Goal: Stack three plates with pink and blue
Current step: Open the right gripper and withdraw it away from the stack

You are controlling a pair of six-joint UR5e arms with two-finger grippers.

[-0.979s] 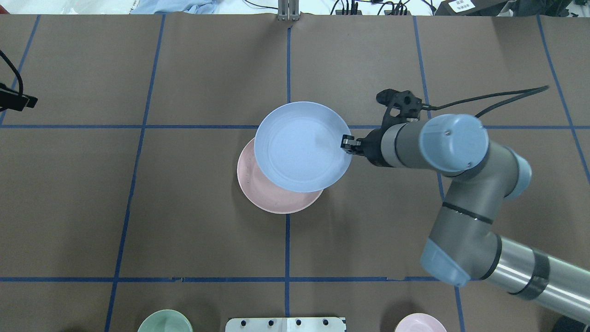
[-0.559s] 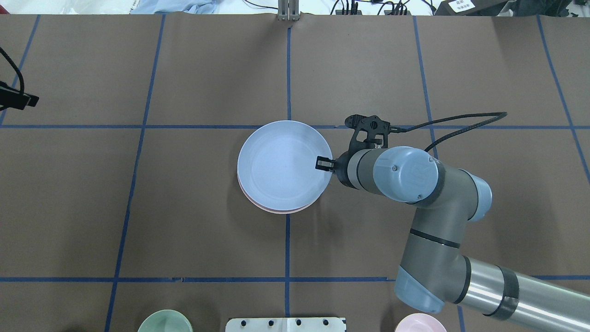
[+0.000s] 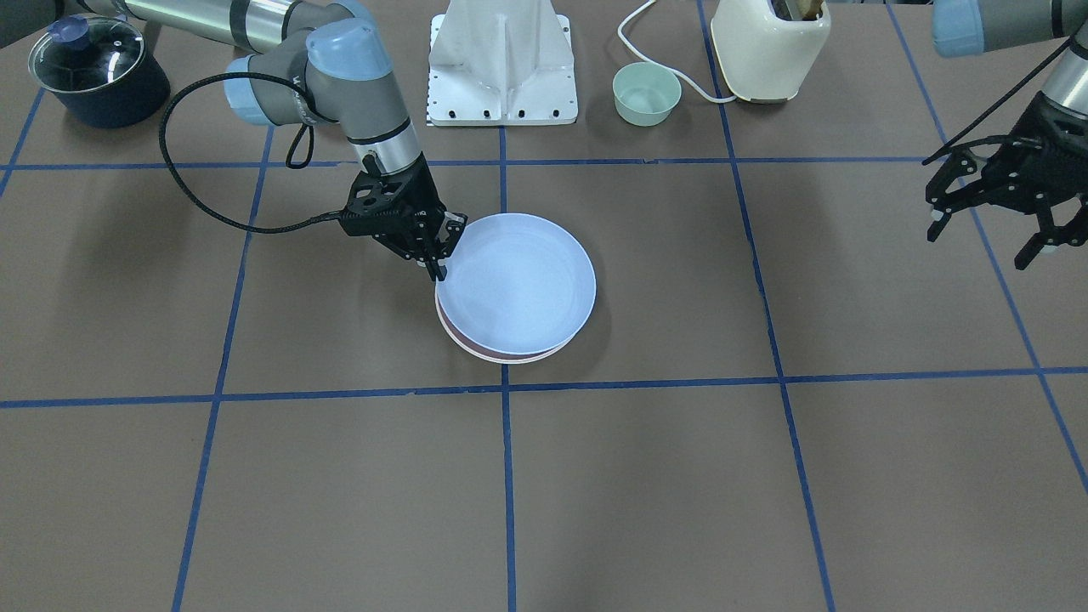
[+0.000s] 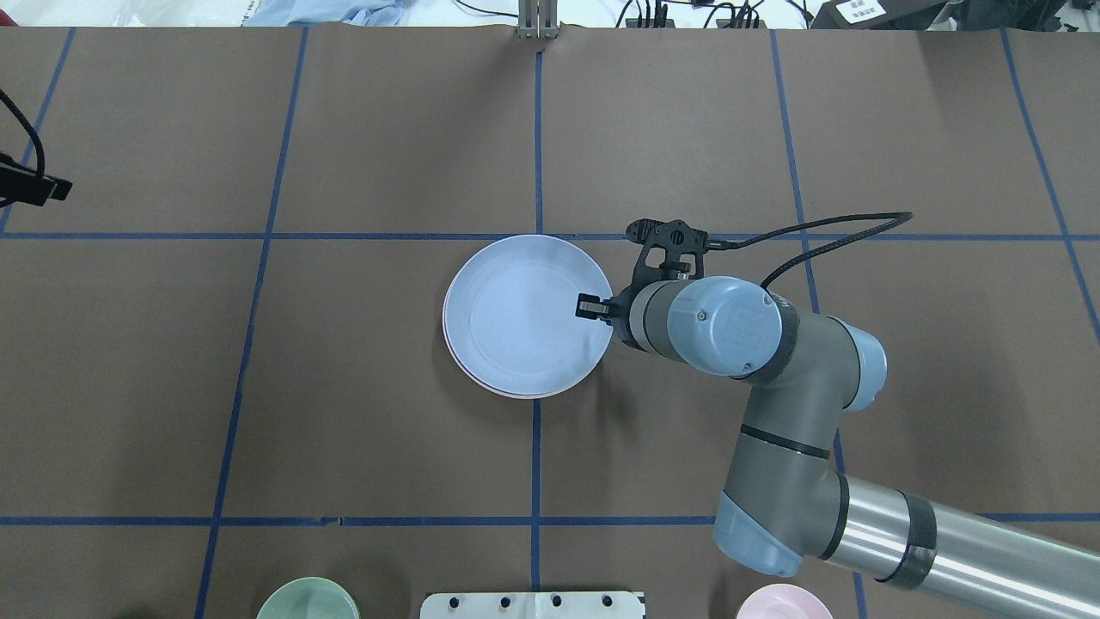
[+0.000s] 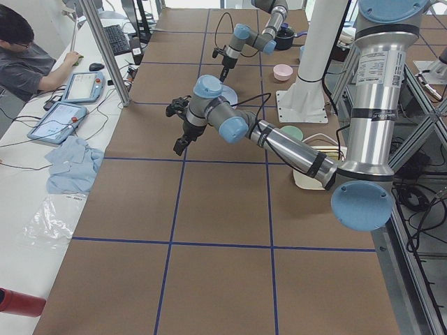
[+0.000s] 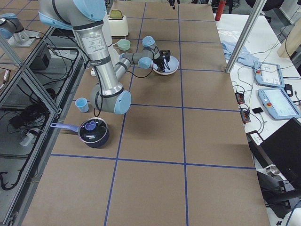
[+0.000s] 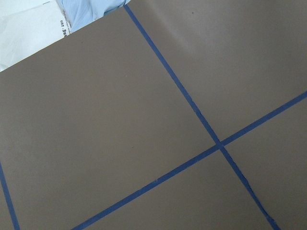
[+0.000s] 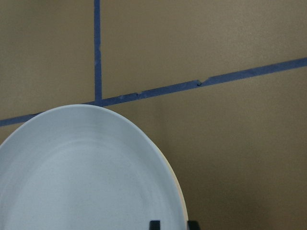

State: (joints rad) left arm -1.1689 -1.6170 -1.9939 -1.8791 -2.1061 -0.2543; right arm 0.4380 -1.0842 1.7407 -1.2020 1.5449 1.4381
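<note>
At the right-hand rim of the blue plate (image 4: 516,314), the right gripper (image 4: 589,307) is opening to let go of it, so the plate spreads leftward from its fingers. The blue plate lies nearly square on the pink plate (image 3: 501,359) at the table's (image 4: 344,387) centre. Two small bowls sit well apart at the near edge. The left gripper (image 3: 986,229), fingers spread, hangs far left.

- Top plate (image 4: 524,314): light blue, plain.
- Plate beneath (image 3: 510,359): pale pink rim showing.
- Table (image 4: 387,387): brown, crossed by a blue tape grid.
- Bowl (image 3: 647,93): mint green.
</note>
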